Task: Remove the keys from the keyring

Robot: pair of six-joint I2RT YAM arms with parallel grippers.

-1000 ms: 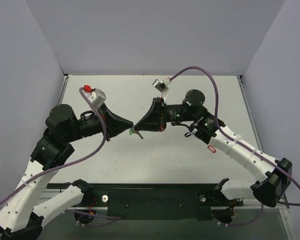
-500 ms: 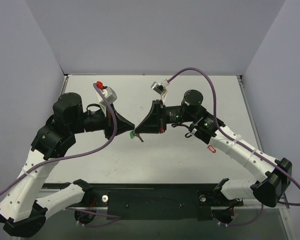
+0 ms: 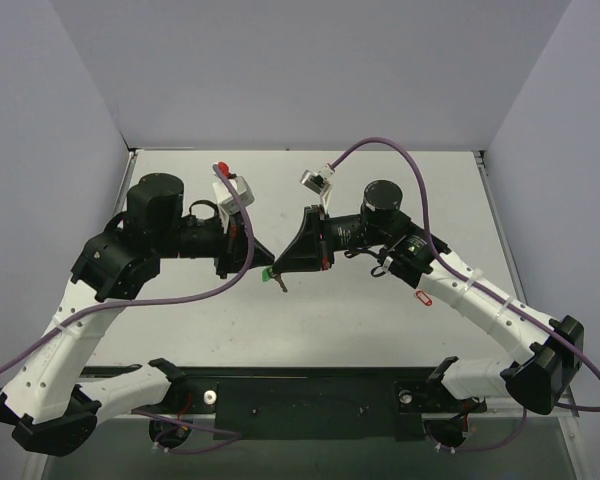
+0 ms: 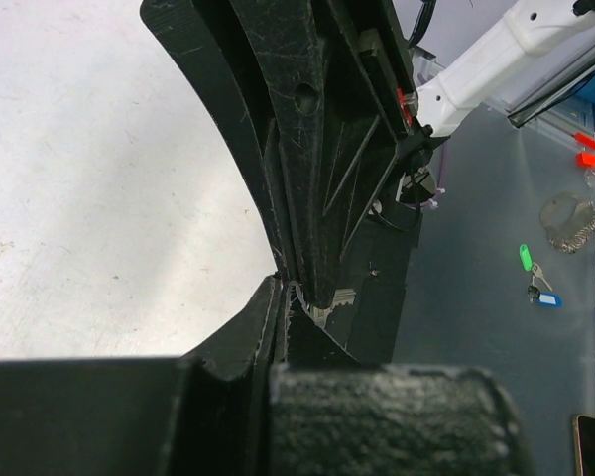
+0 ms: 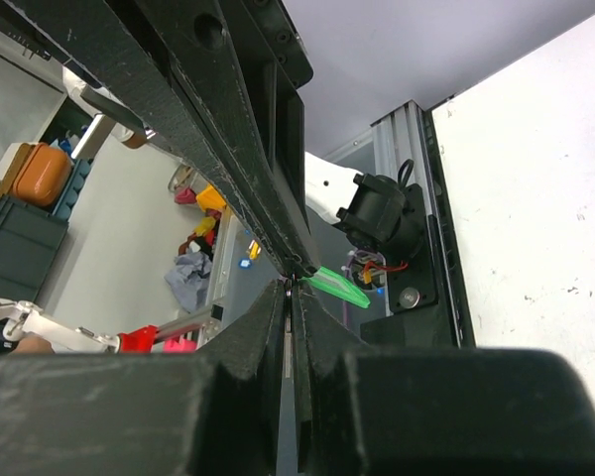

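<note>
Both grippers meet tip to tip above the middle of the table. My right gripper is shut on the green fob of the keyring (image 3: 269, 272). The fob sticks out sideways from its tip in the right wrist view (image 5: 339, 283). My right gripper (image 3: 280, 268) is shut, with a thin strip of metal between its fingers (image 5: 274, 327). The small silver key (image 3: 282, 286) hangs just below the tips. Its toothed edge shows beside the right gripper's tip in the left wrist view (image 4: 329, 303). The metal ring is too small to see.
A red oval outline piece (image 3: 425, 298) lies on the table under the right forearm. Grey walls close the table on three sides. A black rail (image 3: 310, 385) runs along the near edge between the arm bases.
The left arm's elbow and wrist have swung up and to the right. The joined gripper tips, with fob and key, have shifted slightly down. The right arm has barely moved.
</note>
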